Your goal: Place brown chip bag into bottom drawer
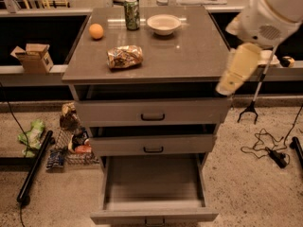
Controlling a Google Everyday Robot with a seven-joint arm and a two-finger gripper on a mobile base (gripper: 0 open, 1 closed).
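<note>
While the brown chip bag (pixel 124 56) lies on the cabinet top (pixel 199 51), the gripper (pixel 227 85) hovers at its right edge, grip state unclear.

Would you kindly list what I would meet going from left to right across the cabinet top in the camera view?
round orange fruit → shiny brown-gold foil chip bag → shallow white bowl → the robot's gripper, hanging just past the right front corner of the cabinet top.
</note>
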